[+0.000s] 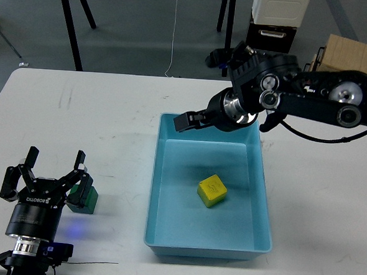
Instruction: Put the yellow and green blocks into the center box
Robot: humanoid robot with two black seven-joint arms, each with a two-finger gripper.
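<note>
Yellow block [212, 191] inside light-blue tray [162, 173]. Left gripper [51, 173] fingers spread, green block [84, 198] touching its right finger. Right gripper [187, 121] over tray's far rim; finger state indiscernible.

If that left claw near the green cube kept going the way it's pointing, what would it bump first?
Probably nothing soon: the left gripper points up the bare table. The green block sits beside its jaws, not ahead.

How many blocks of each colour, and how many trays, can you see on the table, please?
Yellow block: 1, inside the light-blue tray
Green block: 1, on the table beside the left pincer
Light-blue tray: 1
Total: 3
</note>
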